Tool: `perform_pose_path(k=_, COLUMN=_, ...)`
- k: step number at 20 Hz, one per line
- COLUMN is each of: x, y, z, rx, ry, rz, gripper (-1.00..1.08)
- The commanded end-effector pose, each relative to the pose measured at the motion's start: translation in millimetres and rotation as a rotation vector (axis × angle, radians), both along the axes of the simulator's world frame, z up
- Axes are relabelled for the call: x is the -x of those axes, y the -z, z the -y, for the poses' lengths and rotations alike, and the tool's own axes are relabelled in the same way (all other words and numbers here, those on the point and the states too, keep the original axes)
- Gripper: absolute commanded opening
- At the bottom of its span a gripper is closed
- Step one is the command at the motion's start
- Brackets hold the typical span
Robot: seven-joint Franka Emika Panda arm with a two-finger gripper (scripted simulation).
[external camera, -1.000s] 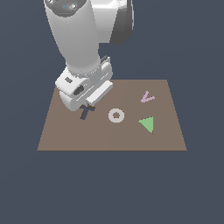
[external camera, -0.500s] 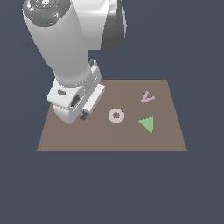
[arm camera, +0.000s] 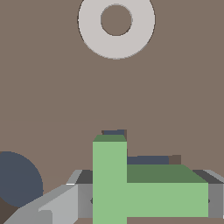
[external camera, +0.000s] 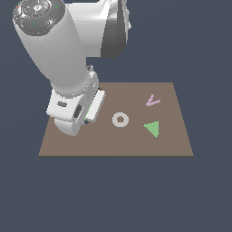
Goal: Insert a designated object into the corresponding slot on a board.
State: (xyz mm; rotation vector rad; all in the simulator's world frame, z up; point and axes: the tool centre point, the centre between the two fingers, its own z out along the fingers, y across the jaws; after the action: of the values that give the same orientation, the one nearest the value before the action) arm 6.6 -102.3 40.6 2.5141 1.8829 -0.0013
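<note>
The designated object point(arm camera: 127, 188), a bright-green blocky piece, fills the near part of the wrist view. My gripper point(arm camera: 148, 202) is shut on it, with grey fingers point(arm camera: 81, 194) on either side. Dark grey strips of the slot point(arm camera: 151, 160) peek out just beyond the piece's edges, so the piece sits right over it, slightly offset. The brown board point(external camera: 136, 140) lies flat below. In the exterior view the hand point(external camera: 74, 108) hangs low over the board's left part and hides the piece and the slot.
A white ring point(external camera: 120, 119) lies mid-board, also seen in the wrist view as the ring point(arm camera: 116, 22). A larger green triangle point(external camera: 152, 128) and a pink V point(external camera: 152, 100) lie toward the exterior view's right. A dark round cutout point(arm camera: 17, 179) sits beside the fingers.
The arm has swung toward the exterior view's left and dropped lower over the board. The dark slot seen beside the hand one second ago is now covered by it.
</note>
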Motion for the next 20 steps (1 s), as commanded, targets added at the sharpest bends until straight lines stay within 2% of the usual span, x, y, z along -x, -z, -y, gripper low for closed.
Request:
perform_pose_path(k=1, x=-3, y=0, z=0, rx=0.000, ry=-0.018, rz=0.000, gripper=-1.00)
perform_pose_path(k=12, x=-4, y=10, z=0, rx=-0.001, ry=-0.025, rz=0.000, gripper=-1.00)
perform_pose_path(k=13, x=-4, y=10, z=0, rx=-0.001, ry=-0.025, rz=0.000, gripper=1.00)
perform_pose_path(k=20, x=-4, y=10, z=0, rx=-0.001, ry=-0.025, rz=0.000, gripper=1.00)
